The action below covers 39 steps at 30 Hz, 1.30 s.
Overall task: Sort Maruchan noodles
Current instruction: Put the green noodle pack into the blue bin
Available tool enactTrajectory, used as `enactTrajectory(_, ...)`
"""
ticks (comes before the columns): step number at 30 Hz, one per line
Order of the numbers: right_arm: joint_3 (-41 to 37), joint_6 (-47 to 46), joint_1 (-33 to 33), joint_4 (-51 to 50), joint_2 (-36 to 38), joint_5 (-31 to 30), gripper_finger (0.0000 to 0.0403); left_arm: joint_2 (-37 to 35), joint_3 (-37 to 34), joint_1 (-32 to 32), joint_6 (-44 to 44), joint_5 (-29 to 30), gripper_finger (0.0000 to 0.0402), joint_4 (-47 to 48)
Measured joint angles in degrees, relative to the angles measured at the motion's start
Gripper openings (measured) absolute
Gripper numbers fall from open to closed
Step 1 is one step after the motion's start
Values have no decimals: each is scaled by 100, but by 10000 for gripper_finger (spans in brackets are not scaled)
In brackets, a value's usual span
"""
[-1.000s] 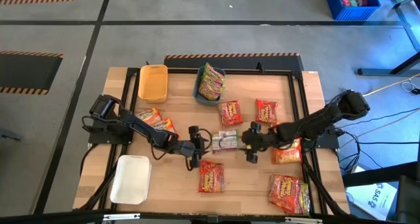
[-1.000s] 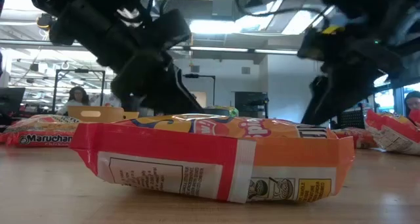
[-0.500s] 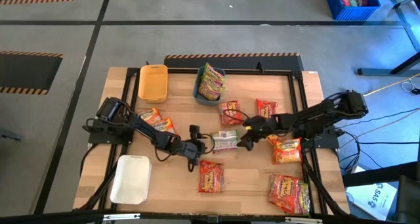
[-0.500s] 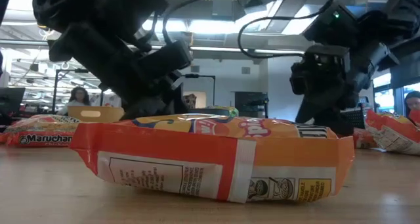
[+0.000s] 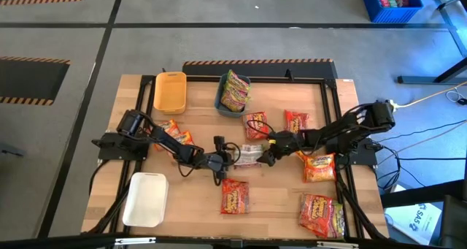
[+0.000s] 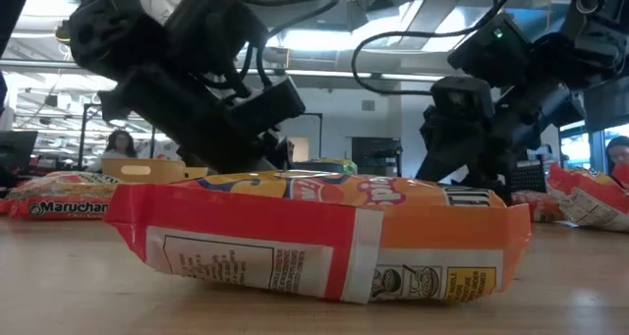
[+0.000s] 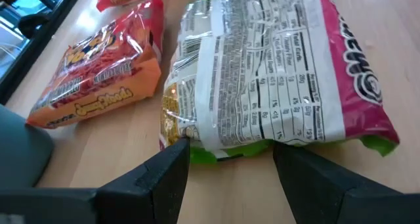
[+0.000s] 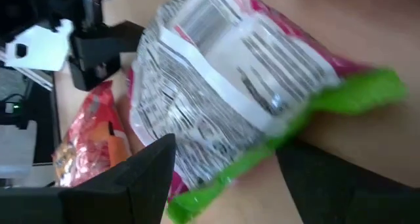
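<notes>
Yellow tray (image 5: pixel 170 91), white tray (image 5: pixel 145 198)

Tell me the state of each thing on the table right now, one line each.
Green-edged noodle packet: label side down, flat on the table, between both grippers.
Left gripper: fingers open at the packet's edge.
Right gripper: fingers open at the packet's other side.
Blue-grey tray: holds noodle packets.
Yellow tray: empty.
White tray: empty.
Orange noodle packet: flat on the table, untouched.

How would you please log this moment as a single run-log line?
left pincer: open, at one end of green-edged packet | right pincer: open, at its other end | packet: face-down on table, not gripped
</notes>
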<state>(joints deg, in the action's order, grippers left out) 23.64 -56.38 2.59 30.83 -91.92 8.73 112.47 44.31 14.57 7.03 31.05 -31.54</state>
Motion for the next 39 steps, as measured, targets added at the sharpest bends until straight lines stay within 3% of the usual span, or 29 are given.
enactTrajectory(19, 46, 145, 7, 920, 4, -84, 265, 39, 397, 221, -348, -5, 218, -441)
enactTrajectory(23, 46, 211, 7, 903, 4, -15, 232, 39, 428, 208, -350, 209, 218, -387)
enactTrajectory(32, 46, 639, 7, 920, 29, -15, 104, 14, 428, 382, -377, 755, 218, -347)
enactTrajectory(39, 43, 877, -49, 951, 457, 110, 121, -124, 445, 867, -112, 1655, 218, -405)
